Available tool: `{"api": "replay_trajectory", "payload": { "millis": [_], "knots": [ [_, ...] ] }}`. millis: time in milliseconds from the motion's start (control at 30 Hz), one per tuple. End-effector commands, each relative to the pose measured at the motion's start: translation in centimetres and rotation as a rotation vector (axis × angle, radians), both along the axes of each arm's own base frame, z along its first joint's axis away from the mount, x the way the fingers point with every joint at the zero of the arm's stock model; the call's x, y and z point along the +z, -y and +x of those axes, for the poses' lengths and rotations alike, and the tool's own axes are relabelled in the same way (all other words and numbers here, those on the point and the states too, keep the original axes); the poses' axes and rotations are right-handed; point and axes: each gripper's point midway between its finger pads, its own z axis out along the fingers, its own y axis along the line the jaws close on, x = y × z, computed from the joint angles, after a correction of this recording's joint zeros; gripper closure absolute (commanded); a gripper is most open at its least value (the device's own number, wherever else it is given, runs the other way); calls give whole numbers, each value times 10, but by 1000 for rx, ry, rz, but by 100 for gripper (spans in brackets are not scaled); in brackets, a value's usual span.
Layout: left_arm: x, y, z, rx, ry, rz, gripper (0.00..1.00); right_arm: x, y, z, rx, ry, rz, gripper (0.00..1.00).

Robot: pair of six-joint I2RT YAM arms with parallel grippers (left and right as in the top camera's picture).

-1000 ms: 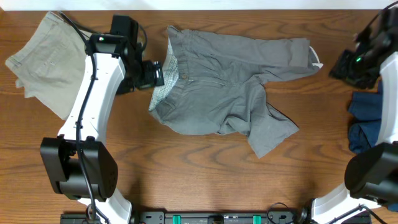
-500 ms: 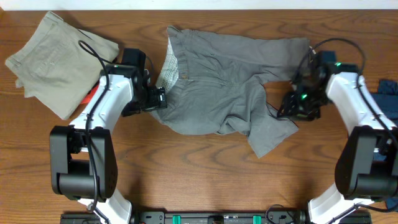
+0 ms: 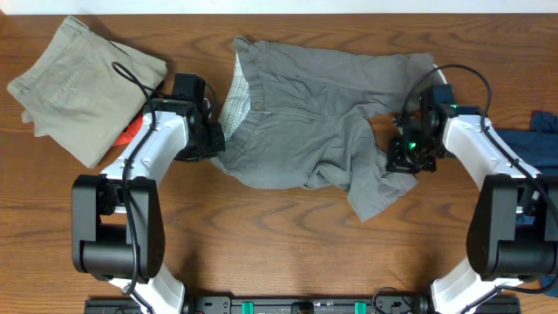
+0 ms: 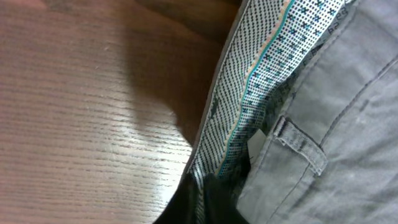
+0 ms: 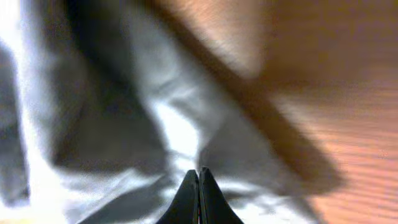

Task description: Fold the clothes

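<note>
On the table (image 3: 261,249) the grey shorts (image 3: 305,113) lie rumpled, the left gripper (image 3: 218,137) nipped on their waistband and the right gripper (image 3: 403,162) pinched together at a leg, both wider a second ago, with khaki shorts (image 3: 74,78) far left and navy clothes (image 3: 540,139) far right.

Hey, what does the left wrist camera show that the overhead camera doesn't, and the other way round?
Only the left wrist view: on the grey shorts, a belt loop and the dots and teal stripe of the waistband lining, close up. Only the overhead view: the khaki shorts, the navy garment at the right edge, and the grey shorts' whole spread with two legs. Both: the grey shorts' waistband edge lying on the wooden table.
</note>
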Motion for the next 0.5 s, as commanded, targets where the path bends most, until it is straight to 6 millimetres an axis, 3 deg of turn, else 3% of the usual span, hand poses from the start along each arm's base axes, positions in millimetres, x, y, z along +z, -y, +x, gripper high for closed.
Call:
{"api": "replay_trajectory", "payload": {
  "millis": [0, 67, 133, 200, 233, 467],
  "knots": [
    [1, -2, -3, 1, -4, 6, 94, 16, 40, 35, -145, 85, -92, 99],
    [1, -2, -4, 1, -8, 6, 94, 33, 44, 51, -164, 136, -44, 99],
    [1, -2, -4, 2, -8, 6, 94, 49, 36, 55, -114, 154, 38, 97],
    [1, -2, -4, 2, -8, 6, 94, 53, 28, 43, -55, 120, 76, 70],
    [1, -2, -4, 2, -8, 6, 94, 51, 26, 32, -28, 82, 76, 65],
    [0, -3, -13, 2, -46, 10, 94, 9, 6, -24, 52, -82, 90, 58]
  ]
}}
